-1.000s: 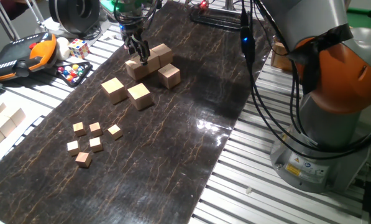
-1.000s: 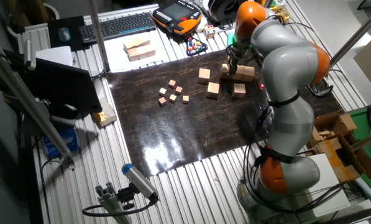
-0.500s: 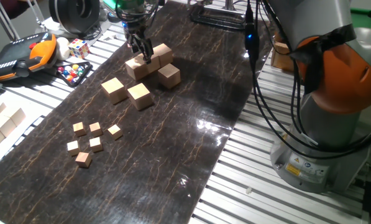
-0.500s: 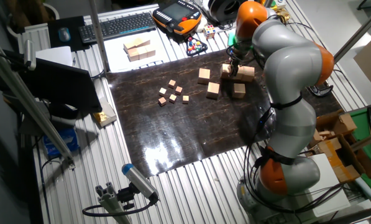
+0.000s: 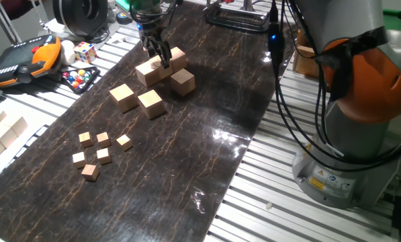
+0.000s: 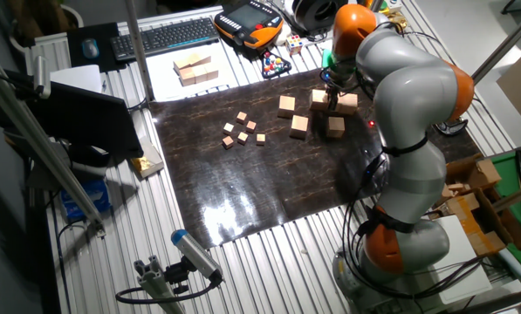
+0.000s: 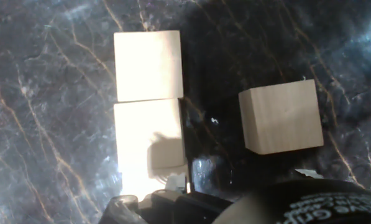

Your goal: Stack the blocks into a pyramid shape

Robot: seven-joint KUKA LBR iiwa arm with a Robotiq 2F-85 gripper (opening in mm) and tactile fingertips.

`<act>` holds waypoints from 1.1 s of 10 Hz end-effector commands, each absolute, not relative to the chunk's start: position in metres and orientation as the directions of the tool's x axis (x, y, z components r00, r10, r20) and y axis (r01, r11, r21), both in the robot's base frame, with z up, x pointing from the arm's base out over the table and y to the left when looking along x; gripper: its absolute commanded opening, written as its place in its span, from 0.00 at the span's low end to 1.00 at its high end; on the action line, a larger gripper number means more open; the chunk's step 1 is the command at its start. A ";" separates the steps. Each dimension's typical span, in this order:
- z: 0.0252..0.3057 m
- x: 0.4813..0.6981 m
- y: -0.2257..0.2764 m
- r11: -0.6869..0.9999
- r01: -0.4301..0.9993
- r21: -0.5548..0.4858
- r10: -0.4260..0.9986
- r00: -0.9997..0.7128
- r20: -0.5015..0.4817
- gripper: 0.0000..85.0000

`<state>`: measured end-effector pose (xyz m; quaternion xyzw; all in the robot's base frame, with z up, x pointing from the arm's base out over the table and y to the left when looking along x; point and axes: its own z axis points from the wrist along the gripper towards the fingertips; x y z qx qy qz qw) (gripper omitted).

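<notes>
1. Hand view shows four blocks from above on the dark mat: three [image 7: 148, 65] [image 7: 151, 146] touching edge to edge, the fourth [image 7: 281, 116] apart to their right.
2. Its lower edge is filled by the dark hand body, so the fingers [image 7: 207, 177] are mostly cut off; one tip seems to sit just beside the nearest block, and I cannot tell how wide they stand.
3. From one fixed view, the fingers [image 5: 161, 54] hang over a cluster of four blocks [image 5: 165, 69] at the far end of the mat [image 5: 187, 148], partly hiding it; contact cannot be judged.
4. Two more blocks [image 5: 123, 97] [image 5: 151, 103] lie nearer, side by side but apart.
5. Six blocks can be made out here.
6. Six small cubes [image 5: 96, 153] sit further down the mat.
7. The other fixed view has the arm [image 6: 400, 113] covering part of the cluster [image 6: 334, 109].
</notes>
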<state>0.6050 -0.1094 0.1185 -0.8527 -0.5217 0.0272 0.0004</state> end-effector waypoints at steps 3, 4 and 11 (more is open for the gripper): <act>0.113 0.605 -0.109 -0.446 0.895 -0.012 0.894 0.445 -0.051 1.00; 0.113 0.605 -0.109 -0.444 0.896 -0.010 0.895 0.443 -0.051 1.00; 0.113 0.605 -0.109 -0.411 0.909 0.071 0.912 0.411 0.019 1.00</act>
